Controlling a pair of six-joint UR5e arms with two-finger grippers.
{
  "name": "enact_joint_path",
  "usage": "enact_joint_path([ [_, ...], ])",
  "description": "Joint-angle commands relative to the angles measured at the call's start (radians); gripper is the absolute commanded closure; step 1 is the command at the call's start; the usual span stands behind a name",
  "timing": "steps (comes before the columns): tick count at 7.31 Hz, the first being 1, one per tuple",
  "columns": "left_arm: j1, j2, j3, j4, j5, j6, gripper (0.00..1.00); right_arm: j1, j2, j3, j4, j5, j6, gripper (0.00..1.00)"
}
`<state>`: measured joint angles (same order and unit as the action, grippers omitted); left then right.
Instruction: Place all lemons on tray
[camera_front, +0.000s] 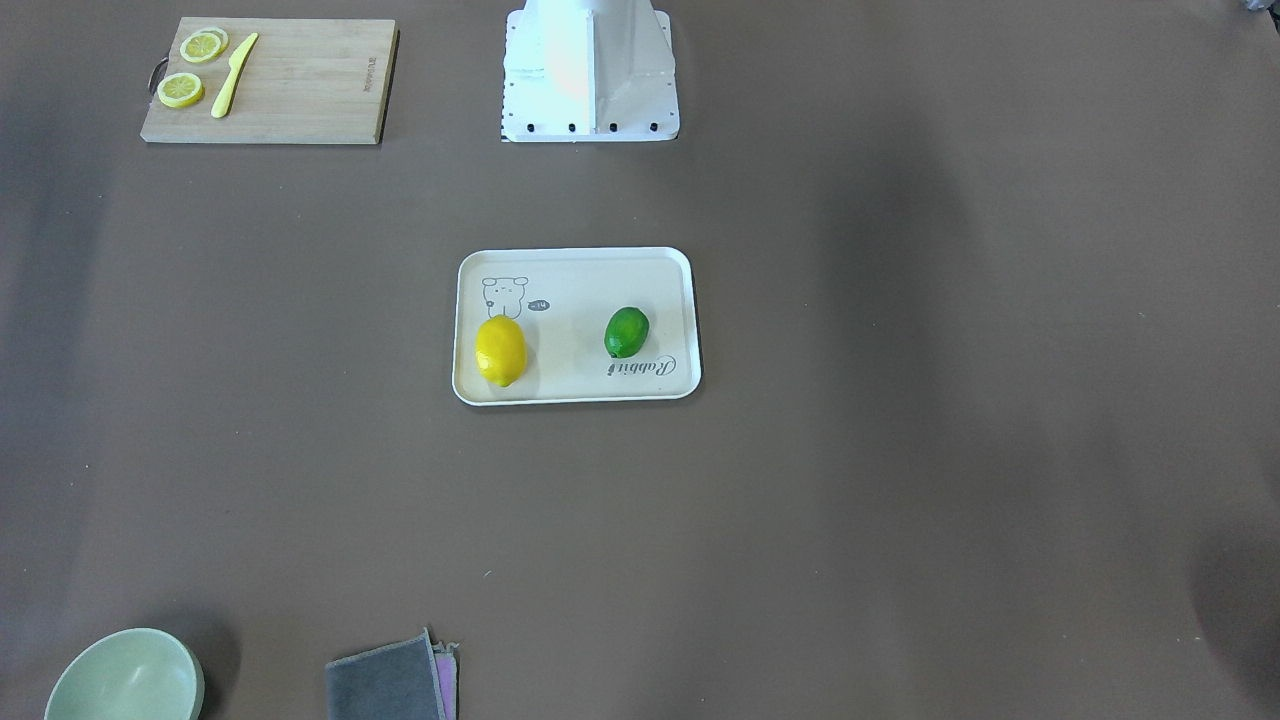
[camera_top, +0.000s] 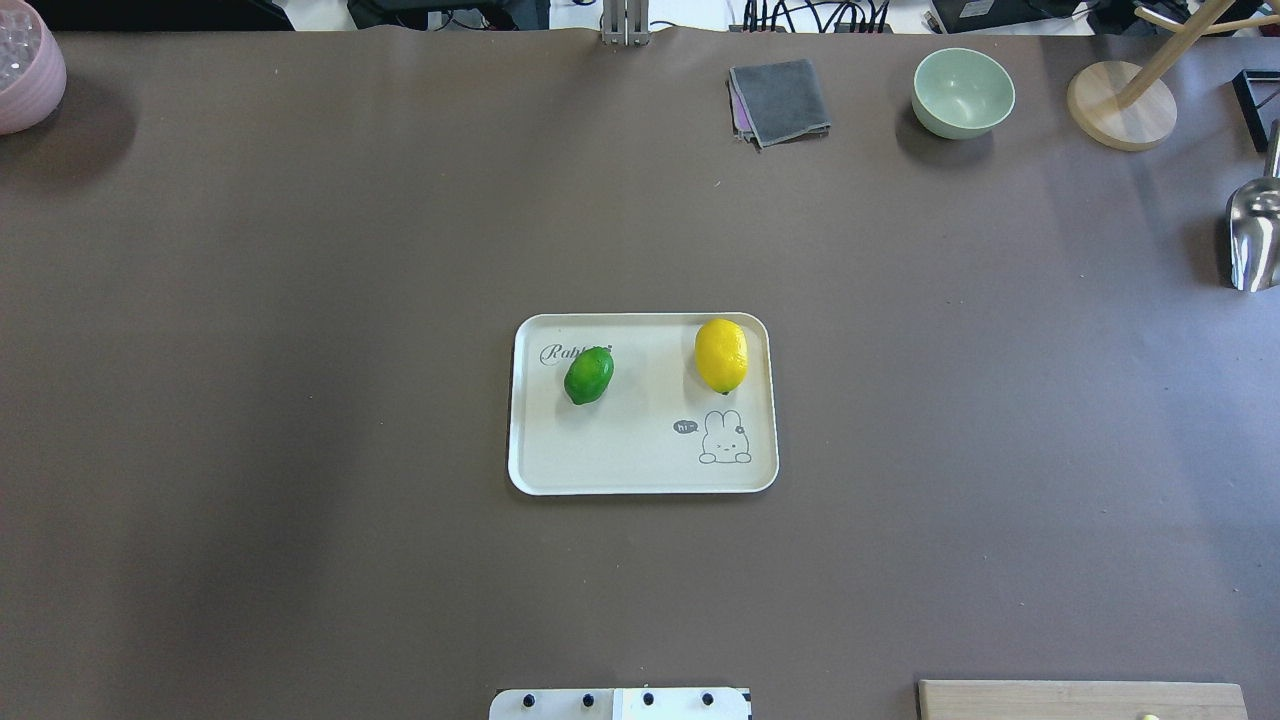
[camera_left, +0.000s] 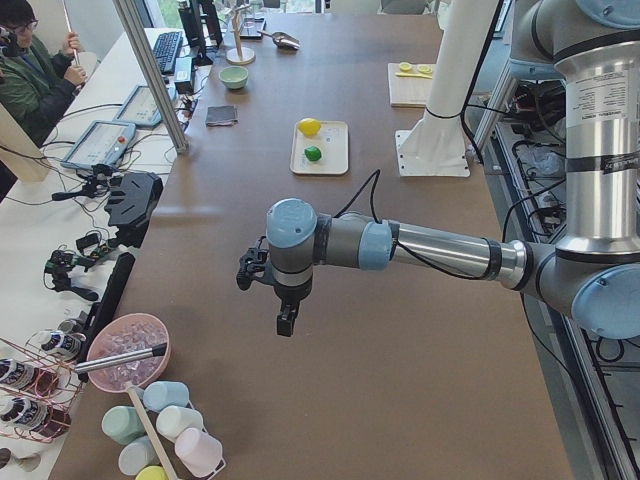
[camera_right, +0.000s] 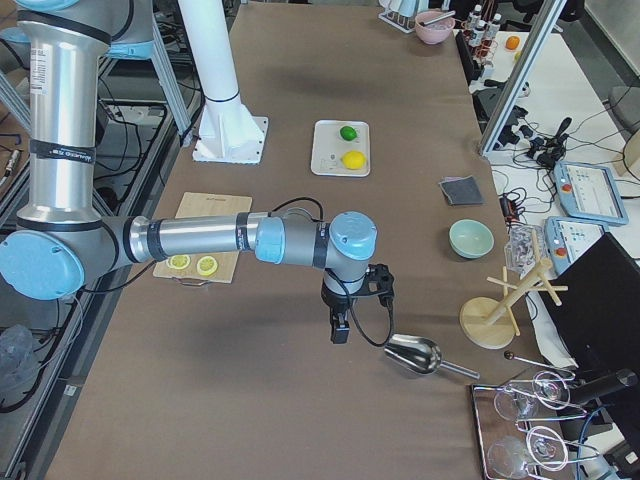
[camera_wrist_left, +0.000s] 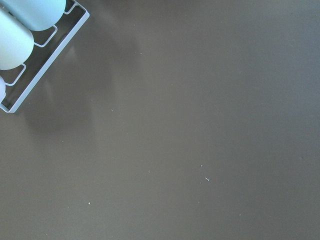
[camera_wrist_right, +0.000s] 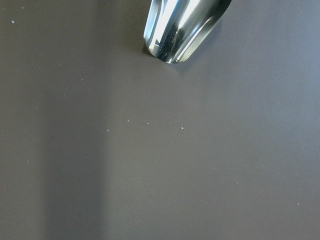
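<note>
fingers of left gripper and right gripper appeared only in side views; their spread could not be told. bright yellow oval lemon and glossy green lime-like lemon lay apart on the cream rectangular tray. placing seemed finished, and no further move looked needed.

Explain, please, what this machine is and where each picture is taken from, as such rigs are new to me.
Two robot arms stand at a table, each ending in a two-finger gripper. Two pictures look down on the table, from behind and opposite the robot; two look along it from its ends; two come from wrist cameras. The yellow lemon and green lemon lie apart on the cream tray. Elsewhere: a cutting board with lemon slices and a yellow knife, a green bowl, a grey cloth, a metal scoop. The left gripper and right gripper hang above bare table, seemingly empty.
</note>
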<state>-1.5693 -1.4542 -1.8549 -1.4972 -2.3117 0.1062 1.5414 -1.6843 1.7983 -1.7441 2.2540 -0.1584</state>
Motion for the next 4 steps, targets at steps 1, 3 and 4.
enact_joint_path([
  [1,-0.001,0.0,-0.003,0.0,0.0,0.0,0.01,-0.004,0.0,0.001,0.0,0.01,-0.001,0.0],
  [3,-0.002,0.001,-0.006,0.0,-0.002,0.0,0.01,-0.009,0.0,0.001,0.0,0.018,-0.001,0.0],
  [4,-0.002,0.006,-0.009,0.0,-0.003,0.0,0.01,-0.01,0.0,0.001,0.0,0.018,-0.001,0.0],
])
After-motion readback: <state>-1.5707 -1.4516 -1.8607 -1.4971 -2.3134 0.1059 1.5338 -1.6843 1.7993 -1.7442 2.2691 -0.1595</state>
